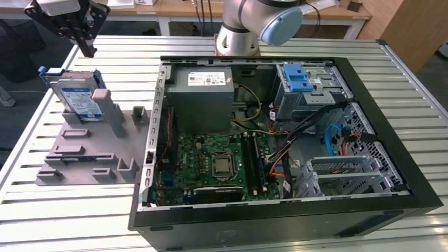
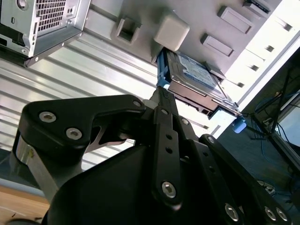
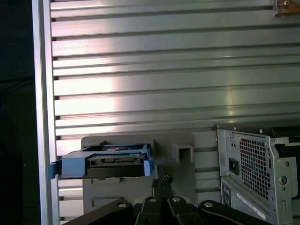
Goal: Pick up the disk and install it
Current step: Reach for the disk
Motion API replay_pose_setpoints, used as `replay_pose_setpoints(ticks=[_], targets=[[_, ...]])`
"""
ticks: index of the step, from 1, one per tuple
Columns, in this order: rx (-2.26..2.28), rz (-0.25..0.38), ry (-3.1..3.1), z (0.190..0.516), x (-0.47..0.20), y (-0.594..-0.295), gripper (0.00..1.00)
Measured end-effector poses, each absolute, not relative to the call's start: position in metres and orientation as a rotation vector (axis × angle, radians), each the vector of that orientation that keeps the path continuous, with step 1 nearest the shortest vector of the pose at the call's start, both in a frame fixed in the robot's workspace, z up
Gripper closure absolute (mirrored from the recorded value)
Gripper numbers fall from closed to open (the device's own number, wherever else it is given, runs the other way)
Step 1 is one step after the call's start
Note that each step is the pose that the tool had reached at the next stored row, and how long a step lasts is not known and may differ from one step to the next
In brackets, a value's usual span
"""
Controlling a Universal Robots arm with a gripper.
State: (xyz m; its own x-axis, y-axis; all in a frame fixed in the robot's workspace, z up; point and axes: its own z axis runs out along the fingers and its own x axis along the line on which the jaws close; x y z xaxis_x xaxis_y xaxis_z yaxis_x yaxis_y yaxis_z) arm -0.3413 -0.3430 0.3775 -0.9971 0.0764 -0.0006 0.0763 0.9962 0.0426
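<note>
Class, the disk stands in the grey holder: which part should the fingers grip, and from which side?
Probably grip the disk near its top edge, pinching across its two broad faces, coming from above. It stands on edge, and the grey holder with its posts blocks its lower part.

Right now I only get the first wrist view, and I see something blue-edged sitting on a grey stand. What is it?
Observer: The exterior view shows its face: it is the disk, silver with a white, blue-banded label, standing on edge in the grey stand.
Visitor: Is the robot holding it?
Observer: No. There the gripper hangs above the disk, apart from it, closed and empty.
Visitor: And the perforated metal box beside the stand?
Observer: It is a computer case lying open, circuit board showing, on the exterior view's right of the stand.
</note>
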Motion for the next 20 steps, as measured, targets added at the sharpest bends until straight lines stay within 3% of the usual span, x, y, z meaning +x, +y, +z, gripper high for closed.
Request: replay_pose_setpoints(ticks=[20], targets=[[0.12,0.067,3.139,0.374,-0.375,-0.343,0.89]])
